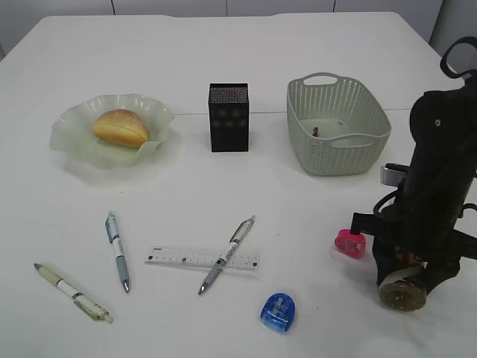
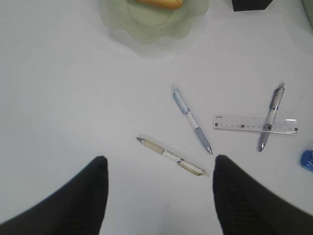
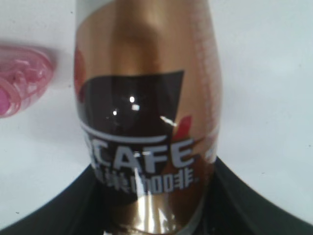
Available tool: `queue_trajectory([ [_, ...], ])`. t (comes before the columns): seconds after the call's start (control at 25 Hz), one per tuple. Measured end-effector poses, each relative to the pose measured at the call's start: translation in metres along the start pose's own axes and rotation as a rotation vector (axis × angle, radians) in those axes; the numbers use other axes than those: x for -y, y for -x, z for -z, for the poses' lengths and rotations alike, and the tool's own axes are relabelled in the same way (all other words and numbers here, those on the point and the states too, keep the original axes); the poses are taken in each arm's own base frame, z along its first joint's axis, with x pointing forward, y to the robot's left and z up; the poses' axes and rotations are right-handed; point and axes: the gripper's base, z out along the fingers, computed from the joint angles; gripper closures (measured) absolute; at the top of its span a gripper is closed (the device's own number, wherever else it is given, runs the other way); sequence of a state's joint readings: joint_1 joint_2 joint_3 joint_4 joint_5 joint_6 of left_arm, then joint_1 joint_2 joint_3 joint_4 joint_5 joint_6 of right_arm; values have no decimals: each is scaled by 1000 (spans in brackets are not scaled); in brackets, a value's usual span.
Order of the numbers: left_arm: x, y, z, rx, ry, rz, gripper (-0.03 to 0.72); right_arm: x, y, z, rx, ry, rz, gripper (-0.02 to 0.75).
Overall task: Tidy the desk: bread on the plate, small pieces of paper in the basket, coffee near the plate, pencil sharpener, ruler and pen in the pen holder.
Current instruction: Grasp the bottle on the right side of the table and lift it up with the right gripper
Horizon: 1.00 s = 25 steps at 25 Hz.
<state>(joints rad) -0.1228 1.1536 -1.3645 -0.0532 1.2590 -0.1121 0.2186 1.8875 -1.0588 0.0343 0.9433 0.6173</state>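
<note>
Brown coffee [image 3: 146,122] lying near right is being enclosed by the right gripper [image 3: 151,205], whose jaws should be seating squarely before lifting; left gripper [image 2: 159,196] hanging open.

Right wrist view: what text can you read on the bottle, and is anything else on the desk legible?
"CAFE": white capitals on the coffee bottle label; the leading letters are hidden.
Chinese characters below it: too blurred to read surely.
Ruler markings: too small.
Pens: print unreadable.
</note>
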Motion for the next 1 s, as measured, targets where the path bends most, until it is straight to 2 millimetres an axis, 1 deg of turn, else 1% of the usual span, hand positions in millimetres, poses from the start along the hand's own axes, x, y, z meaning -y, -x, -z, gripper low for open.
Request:
queue_trajectory([
  [0.12, 0, 0, 0, 0, 0, 0, 202, 0, 0, 0, -1, -1, 2, 332],
  [0.6, 0, 0, 0, 0, 0, 0, 202, 6, 1, 0, 7, -64, 138, 333],
  [1.0, 0, 0, 0, 0, 0, 0, 202, 6, 1, 0, -4, -71, 232, 333],
])
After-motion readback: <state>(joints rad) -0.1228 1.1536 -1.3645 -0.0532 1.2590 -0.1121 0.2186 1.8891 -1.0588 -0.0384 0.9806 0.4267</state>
